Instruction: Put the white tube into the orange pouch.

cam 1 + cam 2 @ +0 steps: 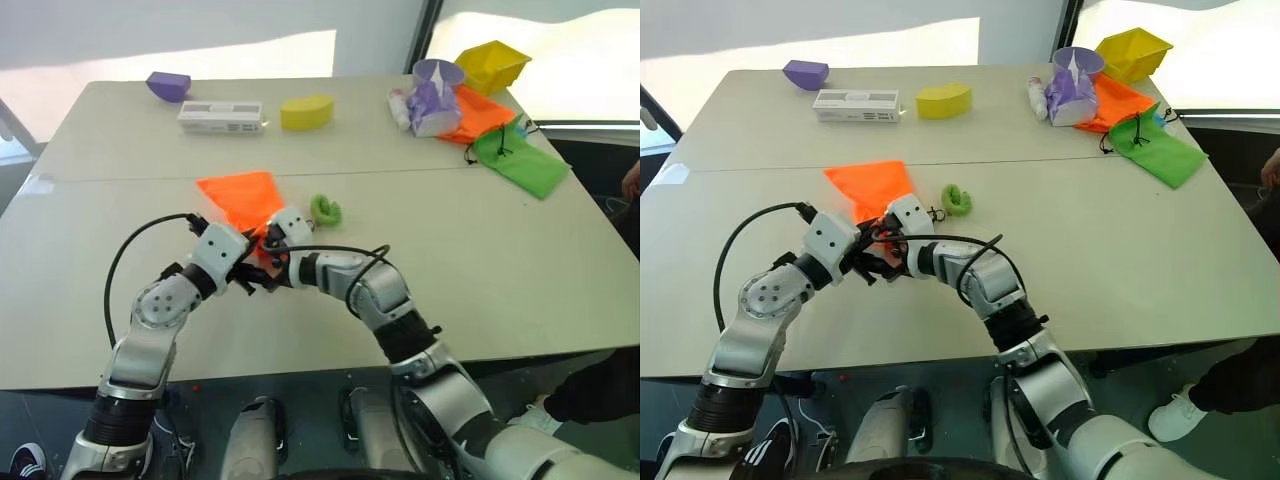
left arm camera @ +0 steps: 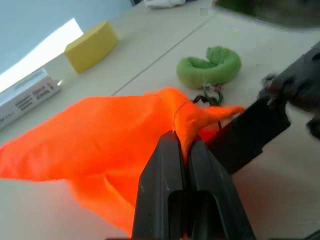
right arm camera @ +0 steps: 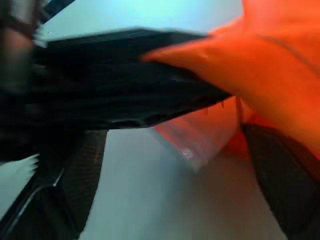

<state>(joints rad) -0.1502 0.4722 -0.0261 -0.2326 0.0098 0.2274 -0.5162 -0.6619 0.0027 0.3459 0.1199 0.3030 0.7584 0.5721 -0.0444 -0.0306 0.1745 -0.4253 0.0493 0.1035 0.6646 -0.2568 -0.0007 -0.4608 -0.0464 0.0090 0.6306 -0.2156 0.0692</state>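
The orange pouch (image 1: 240,195) lies flat at mid-table, its black cord leading to a green ring (image 1: 325,210). My left gripper (image 2: 182,142) is shut on the pouch's near edge, with the fabric bunched between its fingers. My right gripper (image 3: 185,190) reaches in from the right, just beside the left one (image 1: 262,262), and its fingers stand wide open. In the right wrist view a thin see-through flap pokes out from under the orange fabric at the pouch's mouth. The white tube lies far off beside the purple cup and is not gripped.
Along the far edge sit a purple block (image 1: 168,85), a white box (image 1: 220,116) and a yellow block (image 1: 306,112). Far right hold the white tube (image 1: 400,105), a purple cup (image 1: 437,75), a yellow bin (image 1: 492,65), another orange pouch (image 1: 480,112) and a green pouch (image 1: 520,160).
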